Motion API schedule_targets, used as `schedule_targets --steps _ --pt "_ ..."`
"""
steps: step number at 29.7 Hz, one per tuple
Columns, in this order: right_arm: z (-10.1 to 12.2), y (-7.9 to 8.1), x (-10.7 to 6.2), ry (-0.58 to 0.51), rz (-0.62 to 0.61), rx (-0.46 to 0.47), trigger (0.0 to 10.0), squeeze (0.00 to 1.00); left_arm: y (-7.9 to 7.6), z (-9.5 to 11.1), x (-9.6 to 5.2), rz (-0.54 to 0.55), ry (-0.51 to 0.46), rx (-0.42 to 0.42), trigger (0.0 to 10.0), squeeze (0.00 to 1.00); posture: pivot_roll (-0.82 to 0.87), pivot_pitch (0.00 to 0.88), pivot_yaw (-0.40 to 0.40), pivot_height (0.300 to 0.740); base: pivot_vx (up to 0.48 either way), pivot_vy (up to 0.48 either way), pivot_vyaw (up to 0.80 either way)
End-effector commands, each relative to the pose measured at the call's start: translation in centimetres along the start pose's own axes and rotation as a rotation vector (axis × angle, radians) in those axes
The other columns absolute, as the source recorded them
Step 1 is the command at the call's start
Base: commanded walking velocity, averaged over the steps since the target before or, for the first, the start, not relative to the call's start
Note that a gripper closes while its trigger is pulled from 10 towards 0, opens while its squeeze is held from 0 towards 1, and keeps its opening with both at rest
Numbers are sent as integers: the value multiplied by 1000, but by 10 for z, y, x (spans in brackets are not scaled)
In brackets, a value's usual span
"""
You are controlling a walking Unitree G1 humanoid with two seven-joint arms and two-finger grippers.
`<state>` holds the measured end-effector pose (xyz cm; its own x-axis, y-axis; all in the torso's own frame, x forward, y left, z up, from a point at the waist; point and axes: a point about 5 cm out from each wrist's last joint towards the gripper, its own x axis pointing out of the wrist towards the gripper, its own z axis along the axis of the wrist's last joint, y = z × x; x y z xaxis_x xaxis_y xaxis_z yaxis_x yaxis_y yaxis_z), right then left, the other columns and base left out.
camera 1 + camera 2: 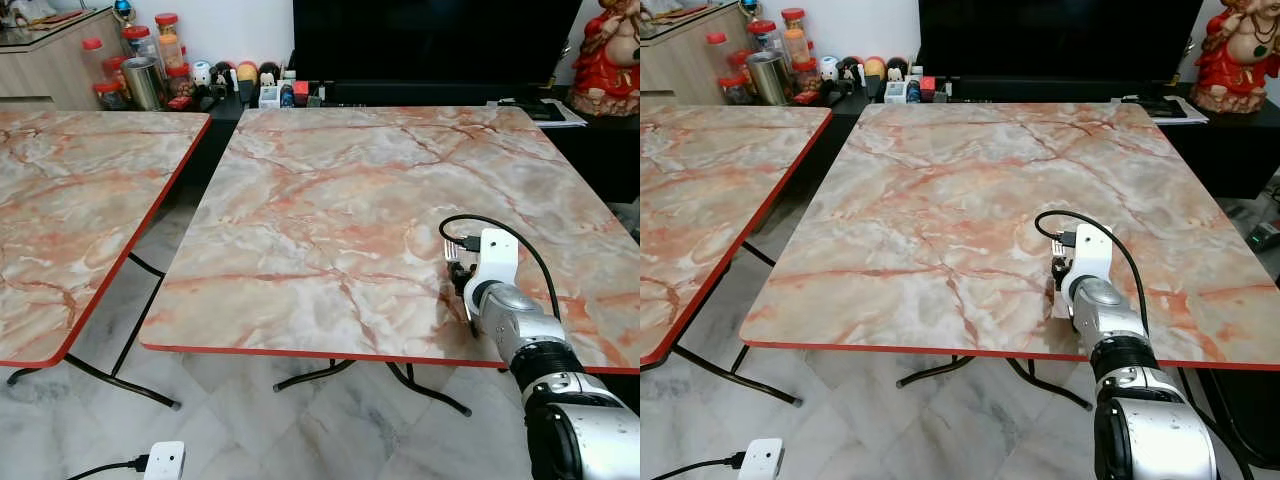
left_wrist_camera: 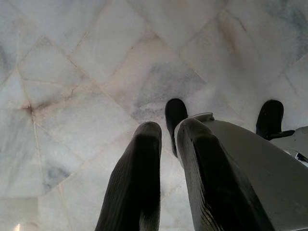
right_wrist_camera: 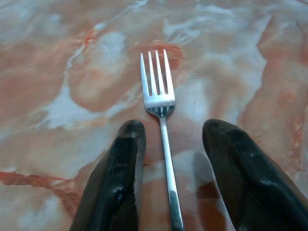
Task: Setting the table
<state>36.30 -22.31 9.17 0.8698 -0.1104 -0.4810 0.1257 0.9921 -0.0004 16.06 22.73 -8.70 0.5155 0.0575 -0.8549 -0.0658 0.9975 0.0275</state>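
Fork laid down on table, right claw released around it.

Right gripper low over the pink-veined marble-pattern folding table near its front edge, fingers spread. Slim silver metal fork lies flat between them, touching neither, tines pointing away from the claw. Step judged: placing cutlery, release done. Next move likely calls for lifting straight clear without nudging the handle. Left gripper hangs idle over pale floor tiles, fingers nearly together.

My two head eyes look forward and down from above the near edge of the marble table, sharing it. My right wrist camera sits close over that tabletop, along my fingers. My left wrist camera points down at what seems pale floor tile.
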Motion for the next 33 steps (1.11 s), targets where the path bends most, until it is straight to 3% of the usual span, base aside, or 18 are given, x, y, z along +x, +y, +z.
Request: schedule_targets --steps 1,24,25,33 --pt "4 2 1 -14 16 -21 10000 0 3 -3 -1 5 12 3 10000 0 -15 0 17 740 0 0 0" --pt "-28 7 2 51 30 -81 10000 0 3 -4 -1 1 20 9 10000 0 -9 0 20 740 0 0 0" --pt "-29 6 2 51 29 -88 0 0 3 -4 -1 1 21 9 10000 0 -7 0 21 740 0 0 0" --pt "-33 10 2 48 33 -107 0 0 3 -5 -1 -7 23 8 10000 0 -7 0 23 740 0 0 0"
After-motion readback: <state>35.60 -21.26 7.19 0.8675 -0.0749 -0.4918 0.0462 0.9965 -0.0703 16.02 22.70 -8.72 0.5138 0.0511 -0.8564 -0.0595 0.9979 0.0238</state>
